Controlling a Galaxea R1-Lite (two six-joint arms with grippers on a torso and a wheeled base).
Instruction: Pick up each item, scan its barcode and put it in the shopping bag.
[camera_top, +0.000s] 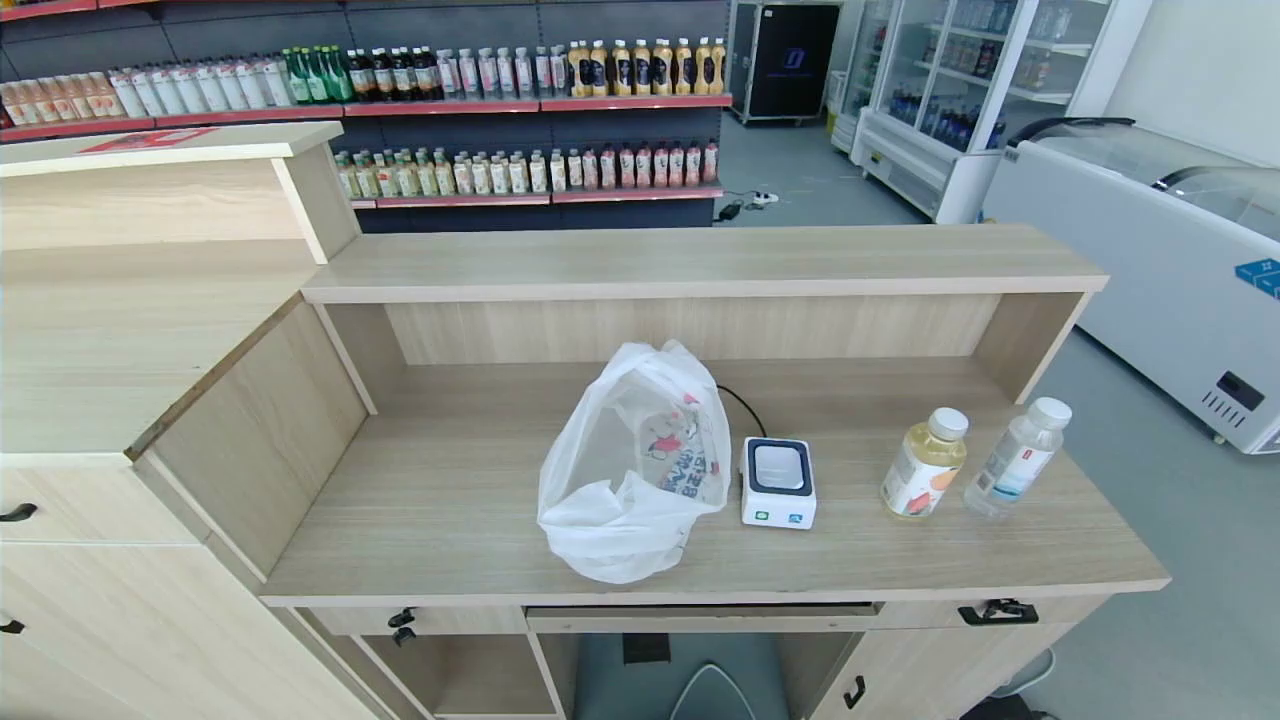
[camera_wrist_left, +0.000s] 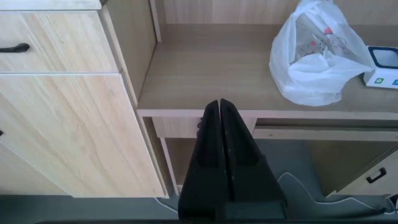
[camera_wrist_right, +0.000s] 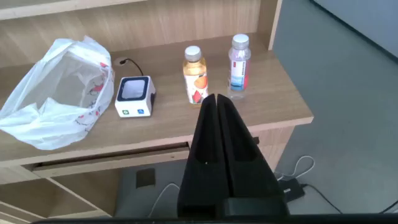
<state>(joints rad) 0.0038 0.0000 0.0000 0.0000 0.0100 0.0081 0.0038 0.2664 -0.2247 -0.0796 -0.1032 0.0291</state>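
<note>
shopping bag (camera_top: 630, 470) contents unclear; scanner cable (camera_top: 748, 408) partly behind it

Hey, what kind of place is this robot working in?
Most likely a small shop's checkout: a counter with a scanner and bag, drink shelves behind it, and fridges on the right.

A light wooden tabletop (camera_top: 450, 520) sat beneath a raised ledge (camera_top: 700, 262), with matching drawers (camera_top: 90, 500) on the left. Beyond stood dark shelves (camera_top: 450, 105) lined with bottled drinks, a glass-door fridge (camera_top: 960, 90), a white chest freezer (camera_top: 1150, 260) and a grey floor (camera_top: 800, 170).
</note>
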